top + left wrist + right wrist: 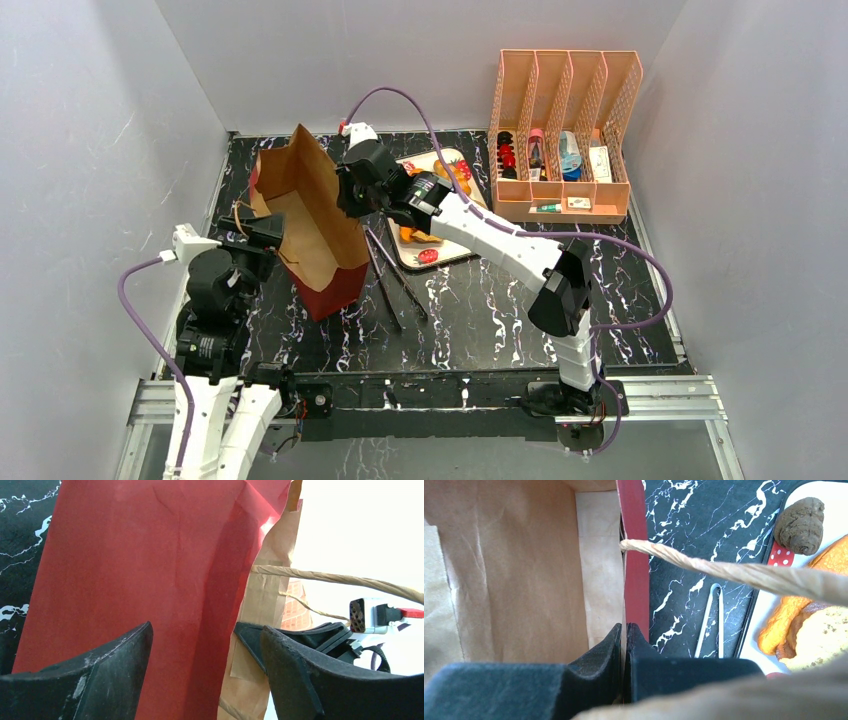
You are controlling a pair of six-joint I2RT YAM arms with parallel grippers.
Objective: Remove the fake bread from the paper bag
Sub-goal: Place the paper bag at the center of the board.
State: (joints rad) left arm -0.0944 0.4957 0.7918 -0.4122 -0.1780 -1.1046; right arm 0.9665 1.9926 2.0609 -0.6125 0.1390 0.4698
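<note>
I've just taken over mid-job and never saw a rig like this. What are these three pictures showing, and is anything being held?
Two robot arms are bolted at the table's near edge. The wide picture looks down from above and behind them; the other two come from a camera on each wrist. The right end effector is shut on the paper bag's top edge. The left end effector is open beside the bag's top edge, near a handle, gripping nothing. On the tray lie orange bread pieces and a dark roll; metal tongs lie between bag and tray. A pink organizer stands at the back.
</note>
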